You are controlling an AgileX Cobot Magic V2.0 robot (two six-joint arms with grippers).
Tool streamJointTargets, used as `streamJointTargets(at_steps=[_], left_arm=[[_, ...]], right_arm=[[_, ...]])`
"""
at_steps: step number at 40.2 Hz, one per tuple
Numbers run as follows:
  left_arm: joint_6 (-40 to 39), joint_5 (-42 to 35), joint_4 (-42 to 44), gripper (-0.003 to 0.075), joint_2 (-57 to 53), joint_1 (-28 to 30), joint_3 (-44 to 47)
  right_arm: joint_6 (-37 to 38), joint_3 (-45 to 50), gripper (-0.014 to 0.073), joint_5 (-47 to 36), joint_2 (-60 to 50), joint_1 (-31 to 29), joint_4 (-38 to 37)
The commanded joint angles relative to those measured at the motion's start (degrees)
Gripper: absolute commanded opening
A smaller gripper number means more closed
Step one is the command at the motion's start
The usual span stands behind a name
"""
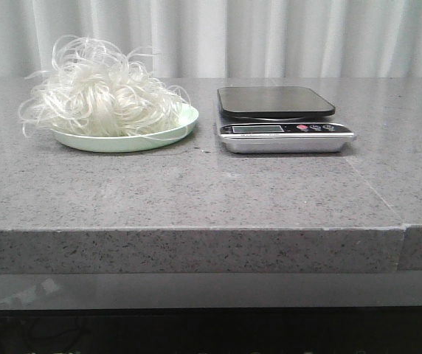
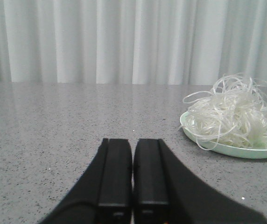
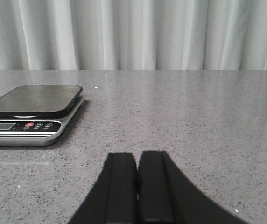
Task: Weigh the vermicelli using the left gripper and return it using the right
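Grey counter [image 1: 196,192], vermicelli [image 1: 104,92], scale [image 1: 281,122] (writing unreadable)

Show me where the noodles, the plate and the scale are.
noodles [image 1: 104,92], front view, middle of the white tangle.
plate [image 1: 126,142], front view, pale green front rim.
scale [image 1: 274,101], front view, middle of the black weighing pan.

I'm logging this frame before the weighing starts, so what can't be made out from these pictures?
- Scale display: too small to read in front and right wrist views.
- Plate middle: hidden under the vermicelli in the front view; its edge is cut off in the left wrist view.
- Left gripper and right gripper: shut, absent from the front view; arms unseen.
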Motion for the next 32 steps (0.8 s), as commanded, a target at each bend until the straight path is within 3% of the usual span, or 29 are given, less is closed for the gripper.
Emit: streamJointTargets(at_steps=[1,32], left_arm=[[-0.4,-4.7,-0.6,0.0154,-1.3,-0.6,2.1],[-0.4,-4.9,-0.6,0.0154,-1.3,-0.6,2.1]], right_arm=[[-0.2,-0.2,0.0158,-4.6,-0.9,-0.4,0.1],[-0.2,-0.2,0.0158,-6.4,-0.9,-0.4,0.1]])
